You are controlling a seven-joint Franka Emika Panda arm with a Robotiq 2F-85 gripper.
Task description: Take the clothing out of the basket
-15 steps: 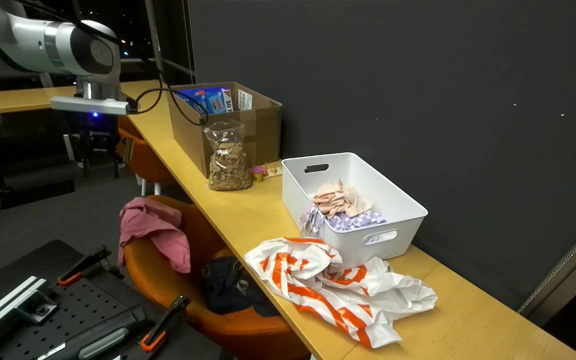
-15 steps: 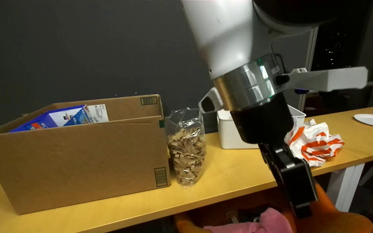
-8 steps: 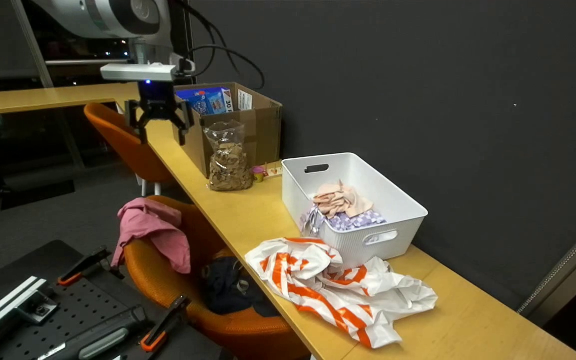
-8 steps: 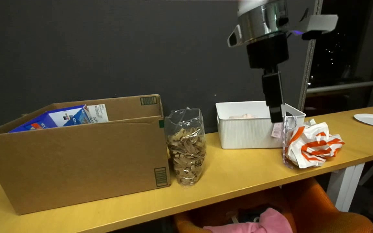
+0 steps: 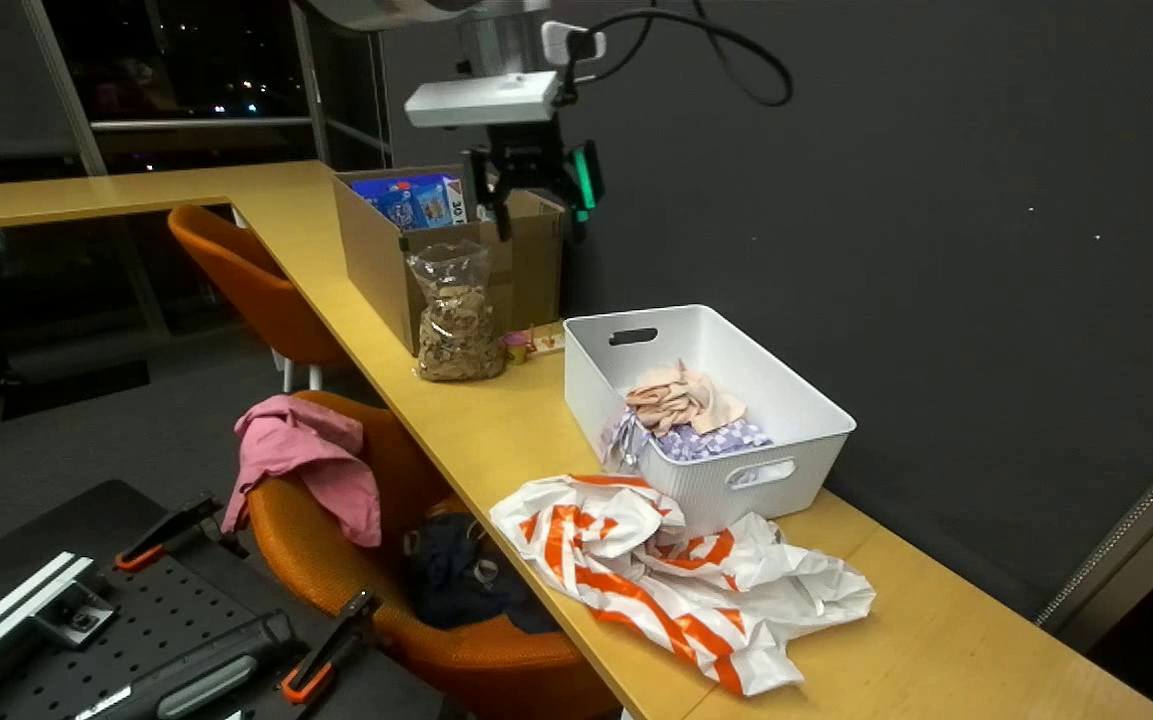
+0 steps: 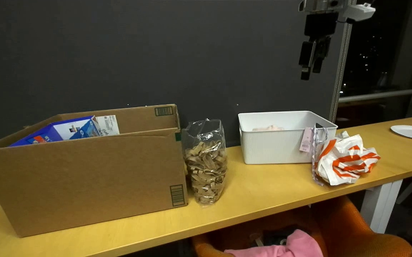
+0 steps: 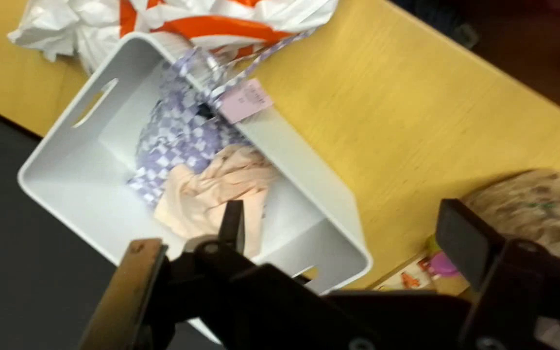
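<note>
Jaws apart; wrist view bares clothing (image 7: 212, 189) an exterior view obscures.

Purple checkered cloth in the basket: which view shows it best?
The wrist view, looking down into the basket, shows the cloth most fully, though slightly blurred. The exterior views show less: a partly hidden patch, or only straps hanging outside.

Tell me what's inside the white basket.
In the white basket, a peach cloth partly overlaps a purple-and-white checkered cloth, some of which hangs out over the rim. Whatever lies beneath the two cloths is covered and cannot be seen.
</note>
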